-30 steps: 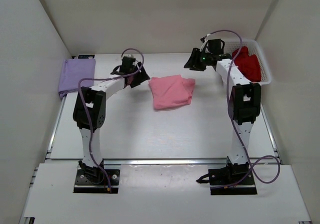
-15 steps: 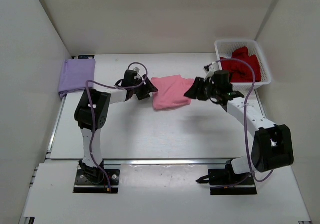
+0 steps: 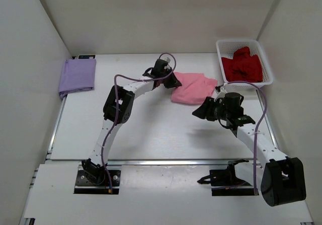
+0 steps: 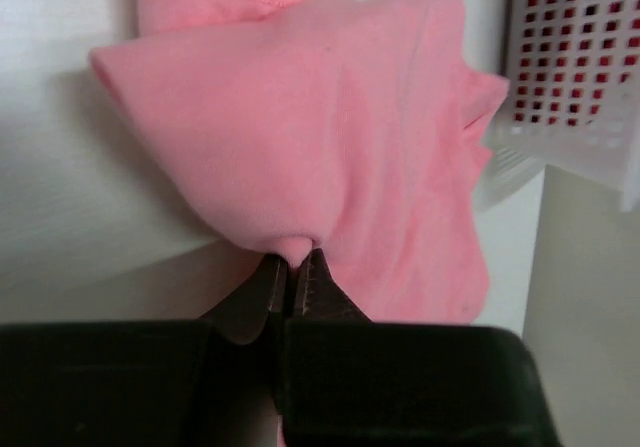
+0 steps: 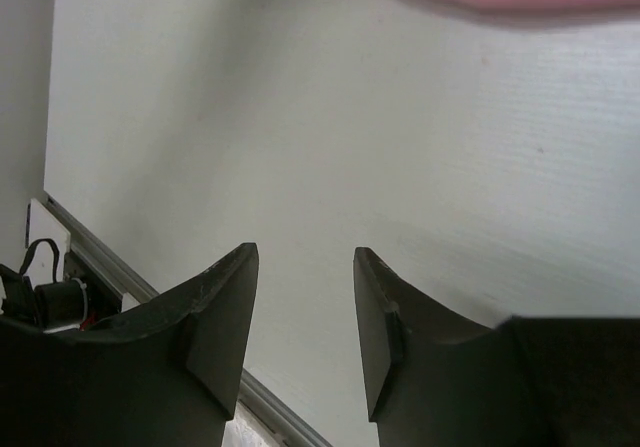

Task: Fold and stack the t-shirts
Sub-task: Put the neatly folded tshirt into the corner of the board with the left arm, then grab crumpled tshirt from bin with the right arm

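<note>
left arm stretched forward, left claw (image 4: 292, 269) pinching pink t-shirt (image 4: 330, 117) edge | right claw (image 5: 305, 312) apart, bench (image 5: 300, 117) under it | pinch only clear on left wrist

On the counter (image 3: 151, 134), the left shirt (image 3: 77, 76) lies at the far left edge, the basket (image 3: 236, 43) stands in the far right corner with the third shirt (image 3: 242, 68) in it, and the middle shirt (image 3: 193, 87) lies between them, nearer the basket. The left hand (image 3: 173, 80) grips the middle shirt's left edge; the right hand (image 3: 197, 111) hangs in front of that shirt, apart from it, over bare counter
</note>
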Robot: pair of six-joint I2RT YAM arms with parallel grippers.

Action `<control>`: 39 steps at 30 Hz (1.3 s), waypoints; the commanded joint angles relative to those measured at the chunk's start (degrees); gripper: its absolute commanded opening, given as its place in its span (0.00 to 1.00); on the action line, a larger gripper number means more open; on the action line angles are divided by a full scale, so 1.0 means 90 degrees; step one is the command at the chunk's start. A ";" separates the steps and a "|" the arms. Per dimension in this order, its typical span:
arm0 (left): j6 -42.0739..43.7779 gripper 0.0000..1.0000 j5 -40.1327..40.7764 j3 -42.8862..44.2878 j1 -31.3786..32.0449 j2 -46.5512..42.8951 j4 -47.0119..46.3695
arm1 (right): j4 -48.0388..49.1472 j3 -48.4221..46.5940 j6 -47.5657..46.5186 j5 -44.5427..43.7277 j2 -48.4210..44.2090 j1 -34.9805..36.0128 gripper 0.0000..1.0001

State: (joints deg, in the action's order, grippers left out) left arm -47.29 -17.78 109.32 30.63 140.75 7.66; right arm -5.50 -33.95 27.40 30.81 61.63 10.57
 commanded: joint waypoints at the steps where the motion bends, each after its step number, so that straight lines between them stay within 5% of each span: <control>1: 0.0118 0.00 0.0013 0.1209 -0.0424 -0.0102 0.0866 | 0.0240 0.0393 0.0110 0.0209 -0.0177 -0.0207 0.42; 7: 0.0381 0.00 -0.0105 0.2230 -0.2140 -0.0626 0.1659 | 0.0396 0.0540 0.0090 0.0346 -0.0021 -0.0081 0.42; 13: 0.0411 0.00 0.0460 -0.0510 -0.3877 -0.2812 0.0606 | 0.0562 0.0530 0.0178 0.0687 0.0291 0.0095 0.42; 15: 0.0120 0.31 0.0627 -0.1612 -0.4388 -0.3478 0.0020 | 0.0757 0.0550 0.0207 0.0737 0.0272 0.0202 0.42; 17: -0.0301 0.89 0.0638 -0.2758 -0.4983 -0.4229 -0.0789 | 0.0913 0.0638 0.0256 0.0815 0.0292 0.0290 0.42; 18: -0.0573 0.99 0.0589 -0.3535 -0.5131 -0.4426 -0.1450 | 0.0923 0.0677 0.0295 0.0835 0.0311 0.0378 0.42; 20: -0.0732 0.99 0.0337 -0.4400 -0.5181 -0.4875 -0.1923 | 0.0972 0.0706 0.0315 0.0874 0.0311 0.0388 0.42; 24: -0.0382 0.98 0.0305 -0.5045 -0.4684 -0.5111 -0.1740 | 0.0992 0.0765 0.0354 0.0874 0.0214 0.0417 0.42; 29: 0.0125 0.99 0.0608 -0.5341 -0.3153 -0.5453 -0.1419 | 0.0738 0.0697 0.0295 0.0474 0.0154 0.0398 0.43; 30: 0.0243 0.99 0.0628 -0.5272 -0.2666 -0.5434 -0.1128 | 0.0709 0.0697 0.0276 0.0425 0.0155 0.0427 0.36; 33: 0.1053 0.99 0.1142 -0.4823 -0.1407 -0.5404 -0.0201 | 0.0476 0.0454 0.0208 0.0522 0.0389 0.0320 0.02; 36: 0.1845 0.99 0.1964 -0.4151 -0.0292 -0.4968 0.1135 | 0.0251 0.0005 0.0266 0.0212 0.0525 0.0066 0.00; 39: 0.2051 0.99 0.2783 -0.2173 0.0558 -0.3876 0.3135 | -0.0169 -0.0728 0.0091 -0.0715 0.1060 0.0144 0.00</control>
State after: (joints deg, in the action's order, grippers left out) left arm -34.92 -2.48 77.60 30.72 100.12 17.76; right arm -5.82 -34.15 29.74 31.75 68.16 11.86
